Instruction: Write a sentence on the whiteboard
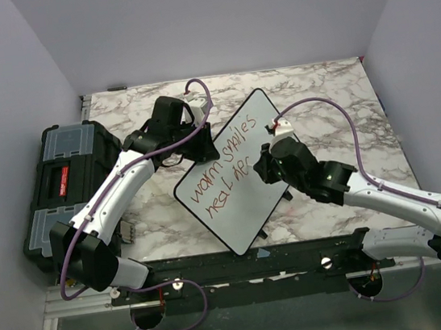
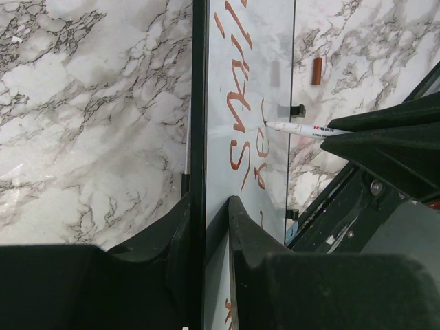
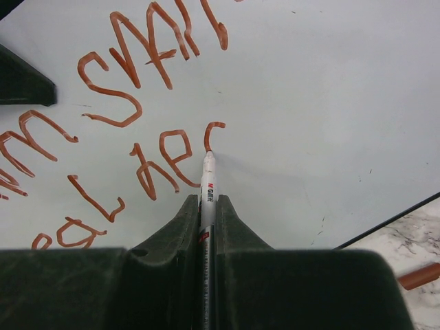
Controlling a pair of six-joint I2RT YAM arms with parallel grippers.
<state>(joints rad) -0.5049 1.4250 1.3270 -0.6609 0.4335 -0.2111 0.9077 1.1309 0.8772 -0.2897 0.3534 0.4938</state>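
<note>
The tabletop point(image 1: 333, 93) is white marble with grey veins and fills the space between the plain walls. The whiteboard point(image 1: 257, 118) is in its middle, turned diagonally, with one corner toward the near edge. It is tilted up, with one long edge held well above the marble by the left gripper. A black toolbox point(image 1: 69, 185) with clear lid compartments sits at the left edge. A small red-brown cylinder point(image 2: 316, 71) lies on the marble just beside the board's long edge, not touching it.

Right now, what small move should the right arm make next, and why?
Probably drag the marker on, tip pressed down, to finish the letter: the sentence stops there after "heal he", and the left gripper clamps the whiteboard.
</note>
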